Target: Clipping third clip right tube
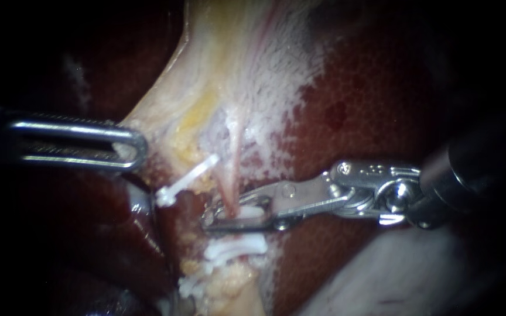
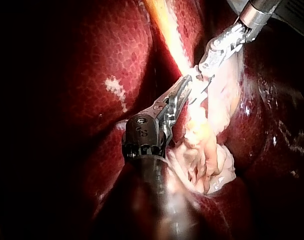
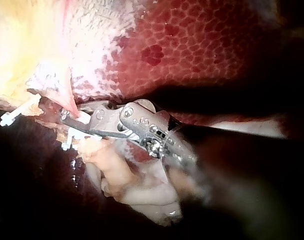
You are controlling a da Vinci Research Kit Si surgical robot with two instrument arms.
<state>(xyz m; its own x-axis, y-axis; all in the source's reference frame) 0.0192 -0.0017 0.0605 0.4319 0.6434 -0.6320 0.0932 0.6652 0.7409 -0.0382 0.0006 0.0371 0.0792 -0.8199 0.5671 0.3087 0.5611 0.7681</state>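
The right instrument's pincer point(image 1: 208, 219) is clamped on a white clip point(image 1: 252, 212) around the right tube point(image 1: 229, 190). Other clips point(image 1: 238, 248) sit just below. Probably only the release remains.

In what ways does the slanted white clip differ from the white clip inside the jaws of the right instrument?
The slanted clip lies free, with no instrument touching it; the held clip sits between the jaws of the right instrument. The slanted clip tilts upward to the right; the held clip lies level, across the thin pink tube. Both are white.
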